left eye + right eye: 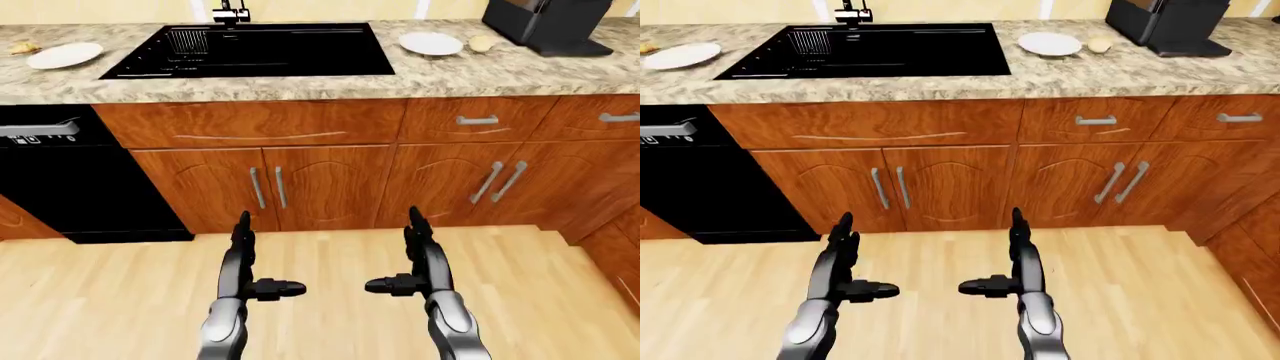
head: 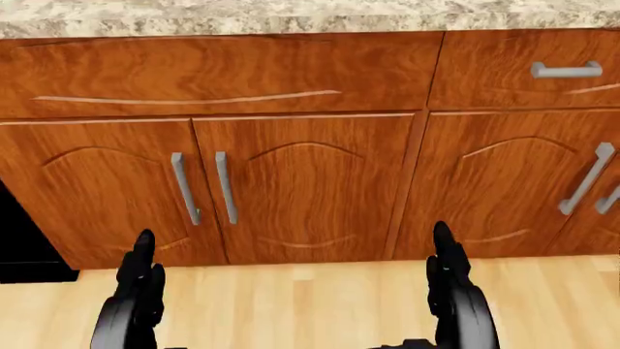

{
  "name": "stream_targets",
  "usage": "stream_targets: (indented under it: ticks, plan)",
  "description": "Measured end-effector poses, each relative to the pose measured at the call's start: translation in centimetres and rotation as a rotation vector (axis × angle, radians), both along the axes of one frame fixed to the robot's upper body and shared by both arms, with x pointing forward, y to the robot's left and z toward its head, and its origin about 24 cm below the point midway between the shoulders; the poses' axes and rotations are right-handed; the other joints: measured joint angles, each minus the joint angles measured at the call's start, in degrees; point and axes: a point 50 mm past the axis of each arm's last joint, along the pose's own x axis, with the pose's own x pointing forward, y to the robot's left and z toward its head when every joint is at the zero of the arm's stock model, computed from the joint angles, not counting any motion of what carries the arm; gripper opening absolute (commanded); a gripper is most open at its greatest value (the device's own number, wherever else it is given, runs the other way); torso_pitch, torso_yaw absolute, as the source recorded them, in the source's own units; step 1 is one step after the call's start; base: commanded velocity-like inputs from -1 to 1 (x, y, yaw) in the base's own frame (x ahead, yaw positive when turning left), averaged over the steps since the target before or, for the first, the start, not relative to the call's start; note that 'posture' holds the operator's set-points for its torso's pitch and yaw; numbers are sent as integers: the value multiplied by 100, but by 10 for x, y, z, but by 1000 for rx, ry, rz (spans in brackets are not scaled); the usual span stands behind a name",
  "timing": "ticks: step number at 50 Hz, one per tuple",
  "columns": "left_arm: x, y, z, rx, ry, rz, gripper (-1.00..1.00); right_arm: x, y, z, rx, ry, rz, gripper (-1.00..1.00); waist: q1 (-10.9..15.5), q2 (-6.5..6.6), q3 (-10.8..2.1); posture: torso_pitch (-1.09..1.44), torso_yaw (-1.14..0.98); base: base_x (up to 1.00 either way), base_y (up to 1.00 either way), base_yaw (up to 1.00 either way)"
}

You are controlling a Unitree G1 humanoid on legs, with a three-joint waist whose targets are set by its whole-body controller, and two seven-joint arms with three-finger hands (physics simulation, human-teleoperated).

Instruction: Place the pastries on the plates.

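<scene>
- Both hands empty, fingers spread: left hand (image 1: 243, 279), right hand (image 1: 420, 276), low over floor.
- Pastries (image 1: 481, 43) (image 1: 24, 48) beside plates (image 1: 431, 43) (image 1: 64, 55) on counter (image 1: 450, 75), well above hands.
- Step: approach. Next: step closer, raise right hand toward right pastry.

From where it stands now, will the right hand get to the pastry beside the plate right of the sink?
Probably not yet. The right hand hangs open low over the floor, short of the cabinets, while the pastry lies up on the counter beside the plate.
</scene>
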Motion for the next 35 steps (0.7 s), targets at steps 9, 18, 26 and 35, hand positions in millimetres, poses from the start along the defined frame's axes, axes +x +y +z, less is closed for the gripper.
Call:
stream_targets:
  ticks: [9,18,26,35]
  plan:
    - [33,0,100,58,-242,-34,100,14,1,94,-33,-266,2,100,67,-42,-396,0,0,0,0,0]
    - [50,9,143,111,-262,-44,100,23,-5,132,-57,-292,-34,100,-40,-93,-405,0,0,0,27,0]
    - [62,20,188,166,-371,-39,100,32,-3,180,-51,-428,-24,100,-109,342,-362,0,0,1,51,0]
    - [55,42,212,209,-392,41,100,37,-2,209,-42,-449,-10,100,7,-31,-156,0,0,5,64,0]
